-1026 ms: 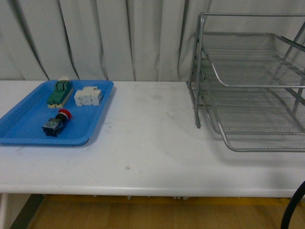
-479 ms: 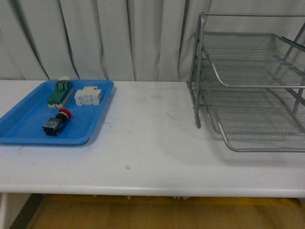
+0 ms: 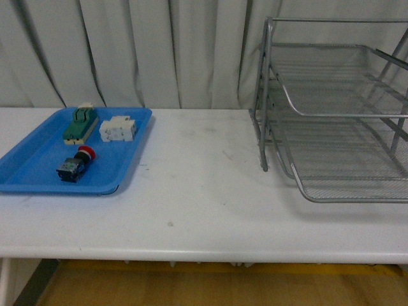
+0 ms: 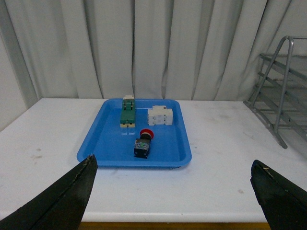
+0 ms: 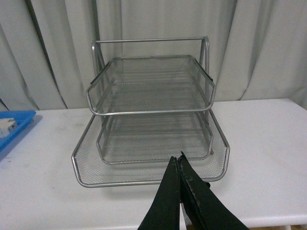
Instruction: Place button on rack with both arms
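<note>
pick-up not begun: red-capped dark push button (image 3: 75, 164) lies in blue plastic tray (image 3: 32, 159), well apart from silver wire-mesh rack (image 3: 331, 115); left gripper (image 4: 172, 163) jaws spread, right gripper (image 5: 177, 158) jaws closed; next, left should reach for button.

The button (image 3: 75, 164) has a red cap and dark body; the tray (image 3: 32, 159) is blue, the terminal block (image 3: 118, 129) white, the rack (image 3: 344, 115) silver mesh, the surface (image 3: 204, 204) white.

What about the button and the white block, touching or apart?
Apart. The left wrist view shows a strip of bare tray between the button and the white block.
</note>
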{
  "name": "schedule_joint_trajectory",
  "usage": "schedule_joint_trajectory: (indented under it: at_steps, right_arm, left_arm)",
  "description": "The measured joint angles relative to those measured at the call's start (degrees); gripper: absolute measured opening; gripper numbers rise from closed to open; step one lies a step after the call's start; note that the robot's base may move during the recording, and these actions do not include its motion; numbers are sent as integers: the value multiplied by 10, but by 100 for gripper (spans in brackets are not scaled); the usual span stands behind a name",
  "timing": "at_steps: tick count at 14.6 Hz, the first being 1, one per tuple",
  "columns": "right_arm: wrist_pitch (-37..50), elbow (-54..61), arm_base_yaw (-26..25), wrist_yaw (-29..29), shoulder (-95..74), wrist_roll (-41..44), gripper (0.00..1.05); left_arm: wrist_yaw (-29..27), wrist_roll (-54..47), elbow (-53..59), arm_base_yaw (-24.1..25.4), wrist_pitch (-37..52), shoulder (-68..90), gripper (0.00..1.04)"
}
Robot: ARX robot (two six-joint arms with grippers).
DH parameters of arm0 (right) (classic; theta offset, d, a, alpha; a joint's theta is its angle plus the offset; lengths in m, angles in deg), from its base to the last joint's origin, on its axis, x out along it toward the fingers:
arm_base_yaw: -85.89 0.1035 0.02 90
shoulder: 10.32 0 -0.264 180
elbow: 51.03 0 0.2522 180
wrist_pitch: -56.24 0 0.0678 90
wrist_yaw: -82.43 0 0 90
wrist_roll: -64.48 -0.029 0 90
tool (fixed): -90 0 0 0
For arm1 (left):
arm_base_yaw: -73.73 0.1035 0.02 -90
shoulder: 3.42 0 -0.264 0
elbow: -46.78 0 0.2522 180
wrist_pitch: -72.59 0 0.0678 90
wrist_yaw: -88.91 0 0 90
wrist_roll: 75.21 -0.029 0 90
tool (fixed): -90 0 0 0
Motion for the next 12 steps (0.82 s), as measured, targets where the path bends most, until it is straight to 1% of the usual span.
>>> schedule_joint_trajectory:
  at_steps: [4,8,12]
  right_arm:
    - [-89,0,0,-1,86,0,2]
    - [-142,0,0,-1,141,0,2]
    - [-177,0,0,-1,176,0,2]
  left_arm:
    - [0,0,0,0,0,0,98]
    - [0,0,0,0,0,0,98]
    - [0,0,0,0,0,0,98]
